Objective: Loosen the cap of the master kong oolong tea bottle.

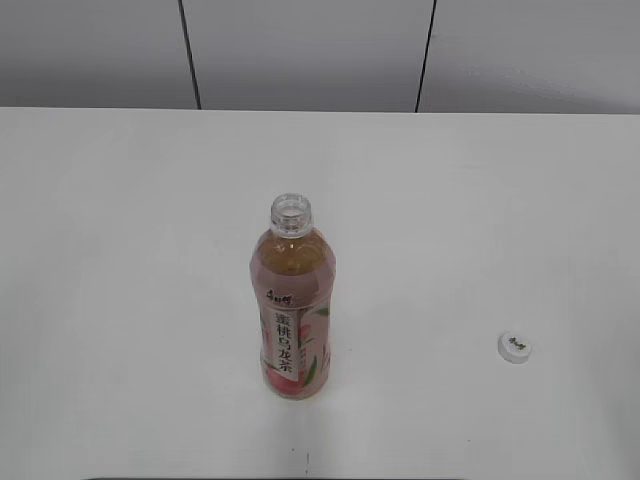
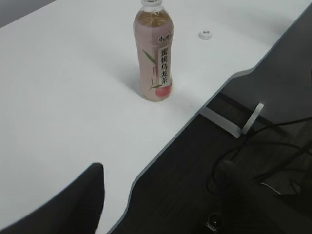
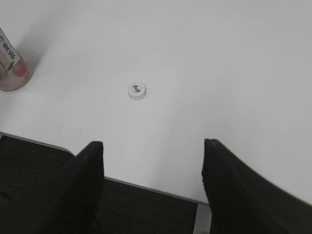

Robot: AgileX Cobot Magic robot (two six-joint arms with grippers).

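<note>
One bottle [image 1: 292, 310], one cap [image 1: 514, 347], one table [image 1: 120, 250]

White table [image 1: 120, 250], grey panelled wall [image 1: 300, 50]

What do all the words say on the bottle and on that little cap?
"蜜桃乌龙茶": big black characters running down the white strip on the bottle.
Small brand mark above that strip: too blurred to read.
Fine print beside the strip: too small to read.
Dark logo on top of the cap: too small to read.
</note>
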